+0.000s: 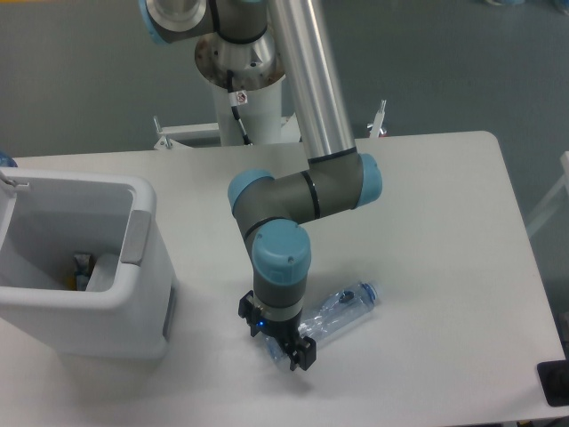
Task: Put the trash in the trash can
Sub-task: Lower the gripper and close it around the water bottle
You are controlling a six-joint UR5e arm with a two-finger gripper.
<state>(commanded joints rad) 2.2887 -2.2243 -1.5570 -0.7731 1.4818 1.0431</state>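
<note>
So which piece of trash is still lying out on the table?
The crushed clear plastic bottle with the blue cap, lying on its side by the end effector. The other bits sit inside the white plastic bin.

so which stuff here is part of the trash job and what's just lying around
Part of the job:
- plastic bottle, lying on the table
- trash can
- gripper, down at the bottle's base end

Just there:
- dark object at the table's right edge
- table

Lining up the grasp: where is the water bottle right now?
The crushed water bottle lies on the table, front centre, right of the trash can, its base end under the gripper.
</note>
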